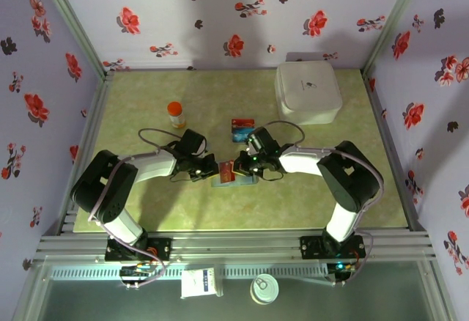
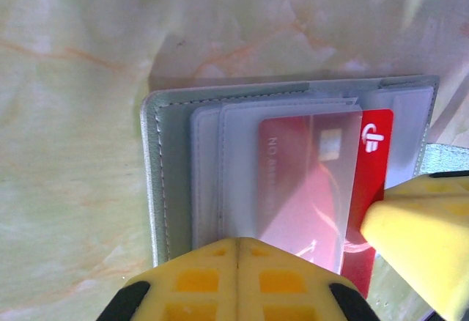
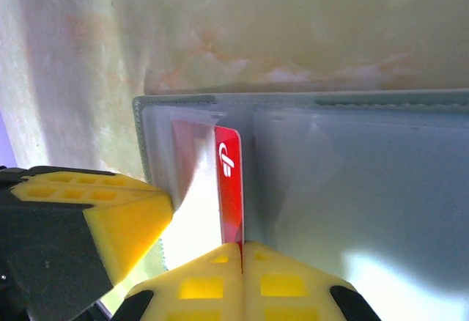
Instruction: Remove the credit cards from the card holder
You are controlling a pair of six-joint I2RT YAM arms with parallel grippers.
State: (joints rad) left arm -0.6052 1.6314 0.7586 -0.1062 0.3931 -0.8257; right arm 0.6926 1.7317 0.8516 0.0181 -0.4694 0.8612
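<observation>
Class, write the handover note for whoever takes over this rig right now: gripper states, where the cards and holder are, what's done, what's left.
Left gripper: shut on the card holder, which lies open flat on the table.
Right gripper: shut on the red card, partly out of its clear pocket.
Done: what looks like two loose cards lie on the table beyond the holder.
Left: draw the red card fully out, set it down, check remaining pockets.

White emblem on red card [image 2: 375, 178], right of centre in left wrist frame; seen again in right wrist frame. Sideways lettering under clear sleeve [image 2: 238, 174] starts "NO", rest blurred. Small dark mark on white box [image 1: 308, 94], unreadable.
</observation>
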